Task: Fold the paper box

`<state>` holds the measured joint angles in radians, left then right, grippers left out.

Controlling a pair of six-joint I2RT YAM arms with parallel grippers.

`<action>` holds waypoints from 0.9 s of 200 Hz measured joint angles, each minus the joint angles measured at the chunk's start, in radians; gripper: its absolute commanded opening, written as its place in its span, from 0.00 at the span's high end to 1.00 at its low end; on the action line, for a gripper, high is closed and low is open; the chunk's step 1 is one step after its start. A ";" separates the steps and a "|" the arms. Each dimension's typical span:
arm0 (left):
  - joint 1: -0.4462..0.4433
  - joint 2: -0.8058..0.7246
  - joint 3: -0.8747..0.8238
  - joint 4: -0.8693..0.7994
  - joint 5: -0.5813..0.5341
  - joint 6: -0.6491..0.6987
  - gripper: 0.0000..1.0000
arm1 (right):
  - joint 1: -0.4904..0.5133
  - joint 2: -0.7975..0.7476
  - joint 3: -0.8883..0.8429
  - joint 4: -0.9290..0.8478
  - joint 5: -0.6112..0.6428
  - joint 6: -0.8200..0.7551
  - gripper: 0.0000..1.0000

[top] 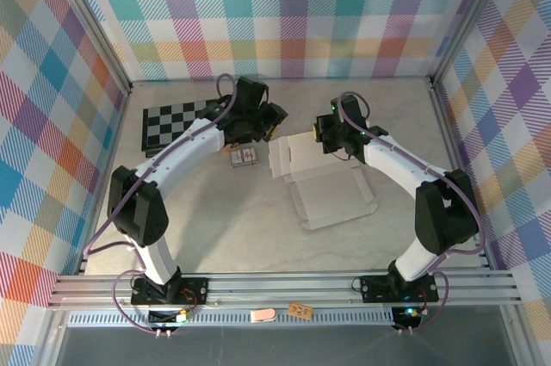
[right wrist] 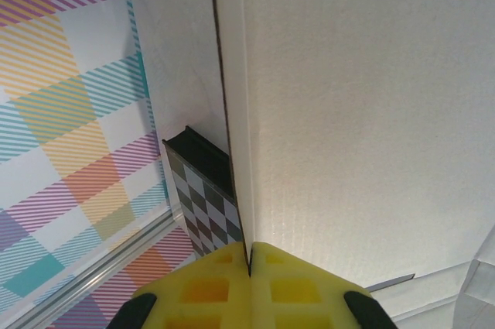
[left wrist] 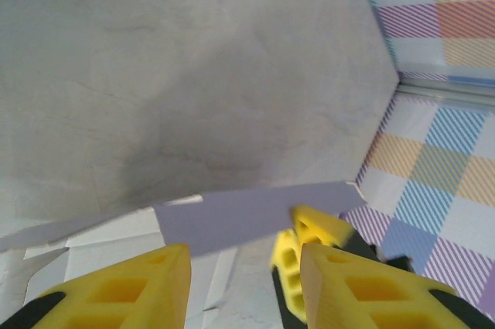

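The paper box (top: 331,189) lies mostly flat mid-table, cream side up. One flap (left wrist: 247,217) stands raised, lavender in the left wrist view. My right gripper (right wrist: 249,255) is shut on the thin edge of that upright panel (right wrist: 363,112), and from above it sits at the sheet's far edge (top: 320,135). My left gripper (left wrist: 244,259) is open, its yellow fingers (left wrist: 139,290) either side of and just short of the lavender flap. It hovers at the sheet's far left corner (top: 274,123). The right gripper's yellow fingers (left wrist: 309,240) show beside the flap.
A black-and-white checkerboard (top: 172,120) lies at the back left, its edge just behind the held panel (right wrist: 203,193). A small patterned card pack (top: 244,156) sits beside the sheet under the left arm. Plaid walls (top: 52,125) enclose the table.
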<state>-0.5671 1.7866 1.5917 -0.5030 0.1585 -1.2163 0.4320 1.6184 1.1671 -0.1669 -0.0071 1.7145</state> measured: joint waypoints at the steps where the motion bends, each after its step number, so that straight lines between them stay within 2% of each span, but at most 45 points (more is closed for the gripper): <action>1: 0.000 0.001 0.000 0.000 0.000 -0.001 0.59 | 0.000 0.000 0.000 0.000 0.000 0.000 1.00; 71: -0.008 0.043 0.000 0.031 0.013 -0.038 0.64 | 0.000 -0.006 0.000 0.000 0.000 0.003 1.00; 180: -0.051 0.043 0.000 0.039 0.032 -0.069 0.65 | -0.002 -0.015 0.000 0.009 0.004 0.007 1.00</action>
<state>-0.6178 1.8301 1.5917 -0.4641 0.1902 -1.2854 0.4305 1.6035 1.1667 -0.1581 -0.0029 1.7214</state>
